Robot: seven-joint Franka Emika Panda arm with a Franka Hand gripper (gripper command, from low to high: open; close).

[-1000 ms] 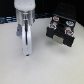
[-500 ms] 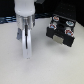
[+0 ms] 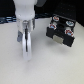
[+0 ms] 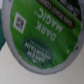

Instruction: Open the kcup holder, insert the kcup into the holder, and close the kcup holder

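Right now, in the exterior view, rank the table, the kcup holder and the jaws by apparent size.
Largest: table.
Then kcup holder and jaws look about alike; the jaws may sit nearer the camera, so no ranking between them.

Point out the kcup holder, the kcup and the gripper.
kcup holder (image 3: 60,29), exterior view, front face.
kcup (image 4: 47,31), wrist view, green lid.
gripper (image 3: 25,49), exterior view, between the fingertips.

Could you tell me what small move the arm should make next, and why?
Probably a short descent straight onto the kcup. Its green lid nearly fills the wrist view, so the gripper looks to be just above it, low over the white table. The kcup holder sits apart, toward the exterior view's right. Whether the fingers already hold the pod cannot be told.
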